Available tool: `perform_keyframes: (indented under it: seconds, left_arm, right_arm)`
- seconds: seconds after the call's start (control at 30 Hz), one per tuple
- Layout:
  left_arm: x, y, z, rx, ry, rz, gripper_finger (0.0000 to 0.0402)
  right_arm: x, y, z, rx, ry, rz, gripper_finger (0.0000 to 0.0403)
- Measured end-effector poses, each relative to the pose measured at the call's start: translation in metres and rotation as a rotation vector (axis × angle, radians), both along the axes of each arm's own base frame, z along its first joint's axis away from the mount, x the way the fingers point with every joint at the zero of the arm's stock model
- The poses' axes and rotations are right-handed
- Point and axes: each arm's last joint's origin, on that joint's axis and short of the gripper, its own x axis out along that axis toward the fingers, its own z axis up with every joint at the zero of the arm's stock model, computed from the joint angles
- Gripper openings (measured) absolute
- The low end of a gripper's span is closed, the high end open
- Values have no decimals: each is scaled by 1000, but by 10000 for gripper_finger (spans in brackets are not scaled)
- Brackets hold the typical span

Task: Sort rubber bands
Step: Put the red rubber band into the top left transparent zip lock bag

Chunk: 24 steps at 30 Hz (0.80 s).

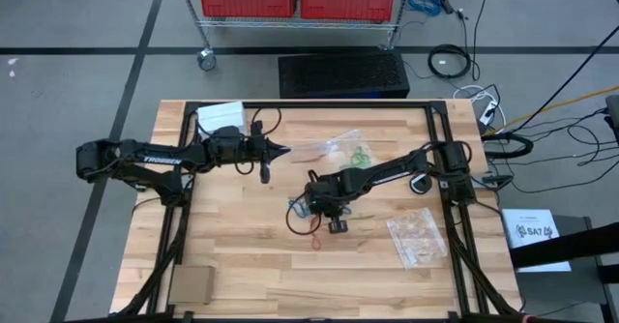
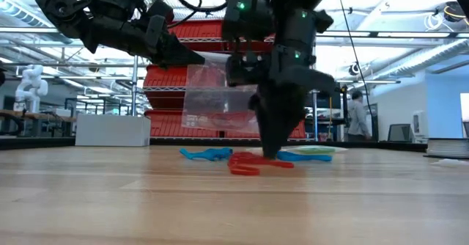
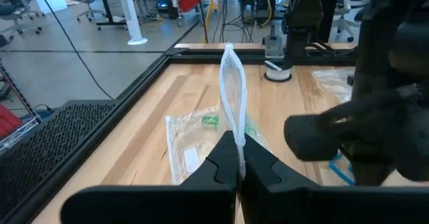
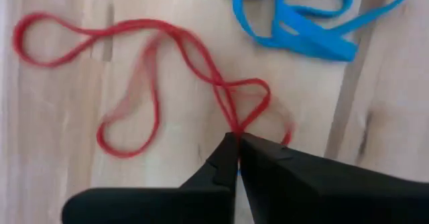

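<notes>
Red rubber bands [image 4: 134,83] lie in loose loops on the wooden table, with blue rubber bands [image 4: 301,16] just beyond them. My right gripper [image 4: 236,140] points down at mid-table and is shut on a red band. In the low view the red bands [image 2: 253,164] and blue bands [image 2: 209,155] lie at its fingertips [image 2: 270,151]. My left gripper [image 1: 276,151] reaches level from the table's left and is shut on a clear plastic bag [image 2: 220,98]. Green bands [image 1: 360,154] show through clear plastic on the table beyond it. My left gripper pinches an edge of the clear bag [image 3: 234,140] between its two fingers, coming level from the table's left. The plastic stands edge-on ahead of the fingers and hangs below them; whether its lower end rests on the table cannot be told. My right gripper pinches a red band where its strands cross [image 4: 231,120], at the fingertips, from above and pointing down. The rest of the band lies slack on the table.
A second clear bag [image 1: 418,236] lies at the right of the table. A white box sits at the far left corner and a cardboard piece [image 1: 191,284] at the near left. Black frame rails [image 1: 309,107] border the table.
</notes>
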Motion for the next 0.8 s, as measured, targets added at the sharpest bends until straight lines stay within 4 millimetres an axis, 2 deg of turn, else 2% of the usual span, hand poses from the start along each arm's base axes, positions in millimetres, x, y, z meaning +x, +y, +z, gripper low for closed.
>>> perform_keyframes:
  seconds: [0.17, 0.3, 0.63, 0.8]
  left_arm:
    - [0, 0, 0, 0, 0, 0, 2]
    - [0, 0, 0, 0, 0, 0, 2]
    - [0, 0, 0, 0, 0, 0, 2]
    - [0, 0, 0, 1, 0, -1, 2]
  right_arm:
    - [-2, -2, 33, -71, -26, -5, 2]
    - [-7, -4, 51, -104, -24, -12, 1]
    - [-15, -6, 127, -130, -243, -42, 0]
    - [-20, -6, 156, -121, -305, -52, 0]
